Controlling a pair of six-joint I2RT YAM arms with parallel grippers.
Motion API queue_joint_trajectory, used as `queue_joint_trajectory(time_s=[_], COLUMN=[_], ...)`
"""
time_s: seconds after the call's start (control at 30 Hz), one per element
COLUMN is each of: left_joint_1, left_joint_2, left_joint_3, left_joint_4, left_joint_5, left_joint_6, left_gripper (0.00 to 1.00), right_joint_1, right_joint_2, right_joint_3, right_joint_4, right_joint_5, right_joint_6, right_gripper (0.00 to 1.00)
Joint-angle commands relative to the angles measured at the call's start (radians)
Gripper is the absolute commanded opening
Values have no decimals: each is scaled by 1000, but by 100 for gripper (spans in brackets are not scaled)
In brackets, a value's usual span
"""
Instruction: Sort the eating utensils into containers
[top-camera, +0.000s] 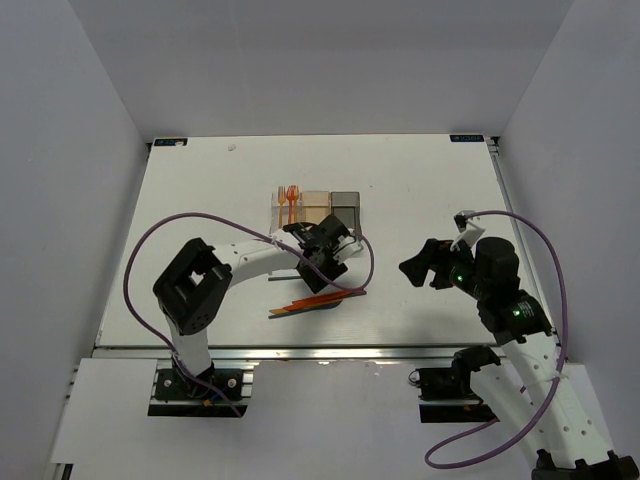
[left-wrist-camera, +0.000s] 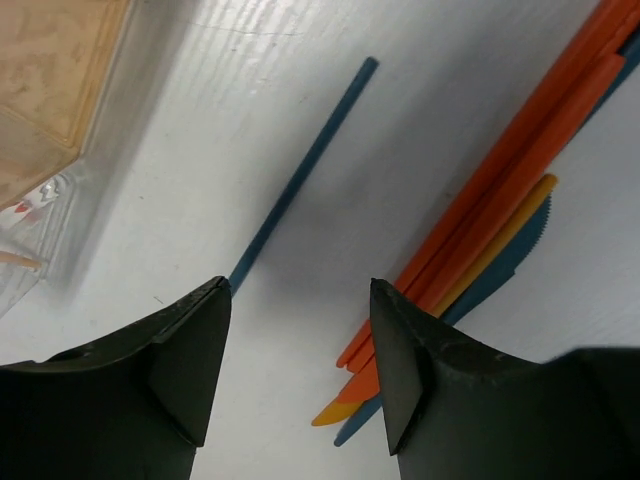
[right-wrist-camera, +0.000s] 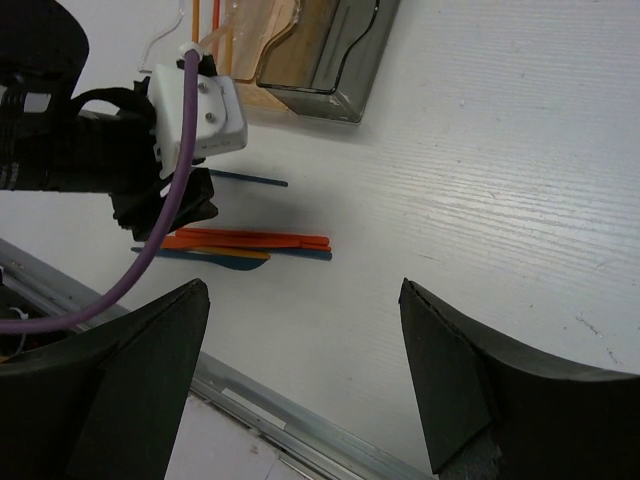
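Observation:
A pile of eating utensils (top-camera: 315, 298), mostly orange with a yellow and a dark blue knife (left-wrist-camera: 480, 230), lies on the white table in front of the containers. One thin dark blue utensil (left-wrist-camera: 300, 180) lies apart from it, its near end hidden behind my left finger. My left gripper (left-wrist-camera: 300, 290) hangs low between that piece and the pile, open, with bare table between its fingers. Three containers stand in a row: clear (top-camera: 285, 208) with orange forks in it, tan (top-camera: 315, 208) and dark grey (top-camera: 345, 208). My right gripper (top-camera: 415, 268) is open and holds nothing, off to the right.
The table's metal front rail (right-wrist-camera: 300, 440) runs just below the right gripper. The left arm's purple cable (top-camera: 365, 262) loops over the utensil pile. Grey walls enclose the table on three sides.

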Motion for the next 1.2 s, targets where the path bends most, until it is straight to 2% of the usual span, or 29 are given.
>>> queue_joint_trajectory(time_s=[0.0, 0.13, 0.37, 0.63, 0.73, 0.77, 1.07, 1.17], left_joint_1=[46, 69, 103, 114, 112, 112, 114, 112], left_joint_2=[-16, 2, 53, 100, 120, 123, 140, 166], left_joint_3=[41, 52, 60, 61, 69, 70, 81, 99], left_joint_4=[32, 39, 30, 24, 15, 10, 1, -7], left_joint_5=[53, 111, 162, 173, 178, 178, 165, 161], left_joint_6=[26, 35, 42, 36, 35, 33, 32, 30], left_gripper=[67, 65, 55, 53, 48, 44, 36, 25], right_joint_1=[7, 8, 8, 10, 10, 10, 10, 8], right_joint_2=[-15, -16, -25, -39, -42, -45, -50, -52], right_joint_3=[-16, -16, -18, -19, -19, -21, -19, -19], right_joint_4=[36, 41, 39, 38, 36, 35, 35, 33], right_joint_5=[-26, -27, -27, -23, -20, -18, -16, -13], right_joint_6=[-16, -16, -18, -16, -16, -16, -16, -16], right_gripper=[82, 82, 82, 81, 82, 82, 82, 81])
